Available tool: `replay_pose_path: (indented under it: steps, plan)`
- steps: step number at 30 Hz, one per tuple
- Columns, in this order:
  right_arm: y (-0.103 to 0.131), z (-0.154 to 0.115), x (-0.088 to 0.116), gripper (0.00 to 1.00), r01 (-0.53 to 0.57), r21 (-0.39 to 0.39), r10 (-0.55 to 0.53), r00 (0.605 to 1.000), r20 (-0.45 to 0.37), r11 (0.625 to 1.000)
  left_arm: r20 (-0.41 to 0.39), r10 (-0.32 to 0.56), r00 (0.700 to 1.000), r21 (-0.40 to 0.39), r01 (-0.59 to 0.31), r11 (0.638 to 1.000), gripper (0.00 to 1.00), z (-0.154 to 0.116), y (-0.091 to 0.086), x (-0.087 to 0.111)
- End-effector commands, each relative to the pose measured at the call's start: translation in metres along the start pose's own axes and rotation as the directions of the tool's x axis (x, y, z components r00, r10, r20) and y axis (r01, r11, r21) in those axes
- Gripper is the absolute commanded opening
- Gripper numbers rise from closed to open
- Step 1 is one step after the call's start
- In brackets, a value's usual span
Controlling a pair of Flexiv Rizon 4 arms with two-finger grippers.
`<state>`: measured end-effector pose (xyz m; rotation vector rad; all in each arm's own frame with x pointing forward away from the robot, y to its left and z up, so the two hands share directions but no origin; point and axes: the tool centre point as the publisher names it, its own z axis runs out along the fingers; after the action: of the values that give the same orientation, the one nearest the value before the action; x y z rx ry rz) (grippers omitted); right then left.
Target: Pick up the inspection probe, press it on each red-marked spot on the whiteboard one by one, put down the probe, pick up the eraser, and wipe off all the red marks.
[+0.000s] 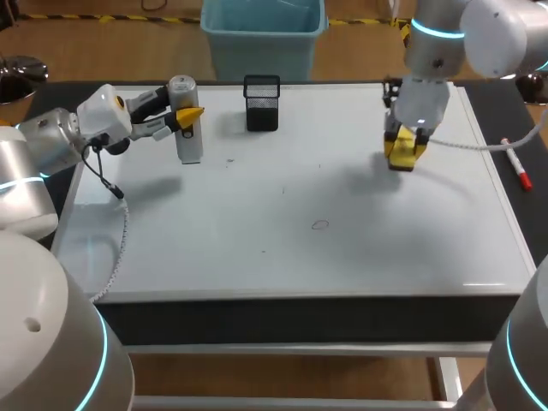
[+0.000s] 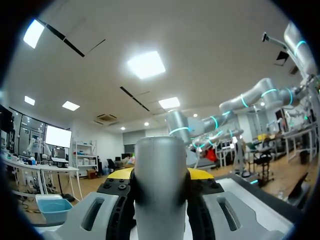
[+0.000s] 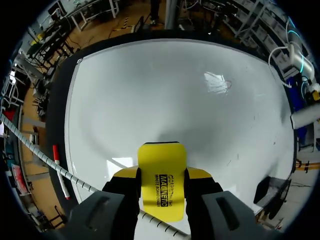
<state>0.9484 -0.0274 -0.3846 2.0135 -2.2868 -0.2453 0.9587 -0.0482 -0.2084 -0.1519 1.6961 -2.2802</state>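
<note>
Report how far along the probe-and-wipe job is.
Not done: a faint red ring still shows on the whiteboard, near its middle. In hand: the right gripper holds the yellow eraser above the board, while the left gripper grips the upright probe. Left: release the probe, wipe the ring.

The whiteboard point(image 1: 282, 248) lies open across its middle and near half. In the far half stand the probe point(image 1: 188, 145), held in the left gripper point(image 1: 187, 115), a black mesh cup point(image 1: 262, 104), and the right gripper point(image 1: 403, 149) clasping the eraser point(image 1: 401, 163).
</note>
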Motion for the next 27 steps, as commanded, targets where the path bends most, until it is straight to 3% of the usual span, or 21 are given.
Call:
replay_pose_path:
  steps: [1,7,12,27]
  plan:
    - [0.069,0.000,-0.025,0.00,0.040,0.122,-0.038,0.999,-0.017,0.992,-0.003,-0.001,1.000,0.001,0.001,1.000,0.00,0.000,-0.001,-0.001]
    - [0.121,0.021,-0.075,0.00,0.139,0.099,-0.135,0.990,-0.050,0.985,-0.003,-0.001,1.000,0.001,0.001,1.000,0.00,0.000,-0.001,-0.001]
    - [0.148,0.036,-0.100,0.00,0.168,0.095,-0.163,0.985,-0.054,0.981,-0.003,-0.001,1.000,0.001,0.001,1.000,0.00,0.000,-0.001,-0.001]
    - [0.161,0.048,-0.134,0.00,0.219,0.122,-0.212,0.975,-0.066,0.968,-0.003,-0.001,1.000,0.001,0.001,1.000,0.00,0.000,-0.001,-0.001]
